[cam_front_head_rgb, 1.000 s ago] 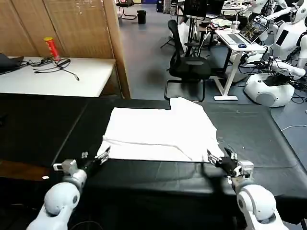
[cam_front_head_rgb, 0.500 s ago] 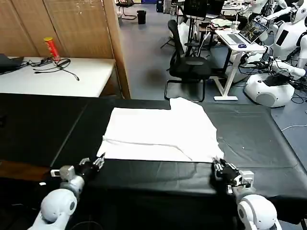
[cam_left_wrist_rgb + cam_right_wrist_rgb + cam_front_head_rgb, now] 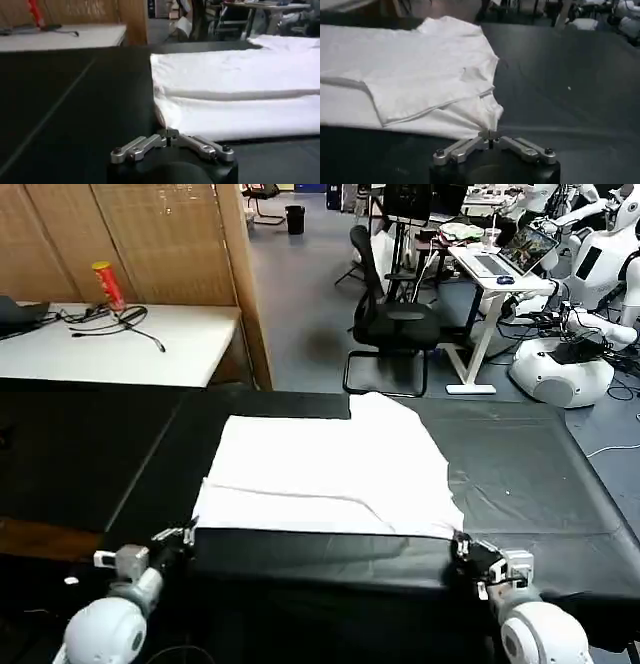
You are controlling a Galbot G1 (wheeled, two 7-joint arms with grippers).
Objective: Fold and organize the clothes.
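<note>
The left gripper (image 3: pixel 186 536) is seen at the lower left of the head view, its fingers brought together on the near left corner of the white T-shirt (image 3: pixel 325 474); in the left wrist view the left gripper (image 3: pixel 169 135) is closed where the cloth corner meets it. The right gripper (image 3: pixel 463 548) is placed at the lower right of the head view, likewise pinched shut on the near right corner, and in the right wrist view the hem is gathered into a small peak at the right gripper (image 3: pixel 490 135).

The T-shirt lies flat on the black tablecloth (image 3: pixel 520 469), in the middle of the frame, directly beyond both grippers. Its long axis runs left to right, parallel to the line joining the two grippers. Each arm is nearest its own corner. The coming move is judged to be the release of both corners of this hem line.

Against the frame one second ago, both grippers are found lower in the frame, and the near hem has been drawn down with them.
</note>
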